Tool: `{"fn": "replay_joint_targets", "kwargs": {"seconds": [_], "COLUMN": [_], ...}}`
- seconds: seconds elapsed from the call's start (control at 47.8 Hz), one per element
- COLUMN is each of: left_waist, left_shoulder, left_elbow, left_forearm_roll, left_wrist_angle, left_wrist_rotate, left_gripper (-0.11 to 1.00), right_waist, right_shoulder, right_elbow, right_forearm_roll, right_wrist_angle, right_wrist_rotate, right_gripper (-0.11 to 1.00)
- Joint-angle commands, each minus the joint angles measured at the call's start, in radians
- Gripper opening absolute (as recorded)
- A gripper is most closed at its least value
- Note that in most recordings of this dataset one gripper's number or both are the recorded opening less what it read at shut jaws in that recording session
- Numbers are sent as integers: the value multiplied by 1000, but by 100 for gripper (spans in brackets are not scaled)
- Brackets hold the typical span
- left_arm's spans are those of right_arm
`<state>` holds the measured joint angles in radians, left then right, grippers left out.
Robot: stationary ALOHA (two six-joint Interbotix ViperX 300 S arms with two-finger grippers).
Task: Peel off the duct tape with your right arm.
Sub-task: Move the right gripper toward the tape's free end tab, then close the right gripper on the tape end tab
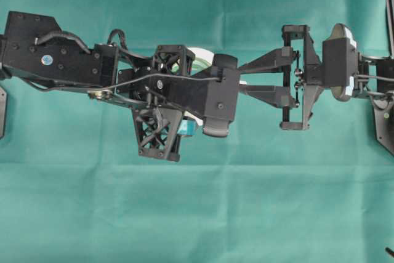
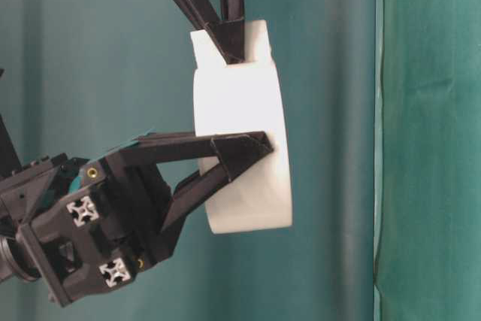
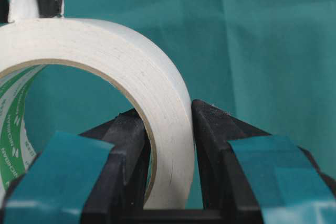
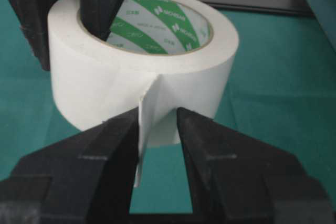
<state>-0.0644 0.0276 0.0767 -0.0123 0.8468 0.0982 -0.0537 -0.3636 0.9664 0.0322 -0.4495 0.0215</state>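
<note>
White tape roll sits in the middle of the frame, held up off the green worktop. The left gripper has its jaws closed on the wall of the roll, one inside and one outside. The right gripper has its jaws pinched on the loose strip end. This looks like the start of the peel. Next, I think the right arm must pull straight back while the left one holds the roll firm.

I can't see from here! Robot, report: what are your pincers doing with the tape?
Left pincer clamped on the tape roll's wall. Right pincer closed on the loose strip end. Nothing in the way.
</note>
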Motion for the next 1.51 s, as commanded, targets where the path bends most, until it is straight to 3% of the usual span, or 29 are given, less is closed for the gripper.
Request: {"fn": "replay_joint_targets", "kwargs": {"seconds": [0.0,1.108,1.485], "left_waist": [2,2,2], "left_shoulder": [-17,-15,-15], "left_elbow": [-35,-34,-34], "left_forearm_roll": [2,2,2], "left_wrist_angle": [-8,-6,-6], "left_wrist_rotate": [2,2,2], "left_gripper": [21,21,21], "right_waist": [-3,-3,-3], "right_shoulder": [-9,-28,-8], "right_elbow": [-9,9,12], "right_forearm_roll": [3,3,0], "right_wrist_angle": [-11,-21,-51], "right_wrist_rotate": [0,11,11], "right_gripper": [2,1,-8]}}
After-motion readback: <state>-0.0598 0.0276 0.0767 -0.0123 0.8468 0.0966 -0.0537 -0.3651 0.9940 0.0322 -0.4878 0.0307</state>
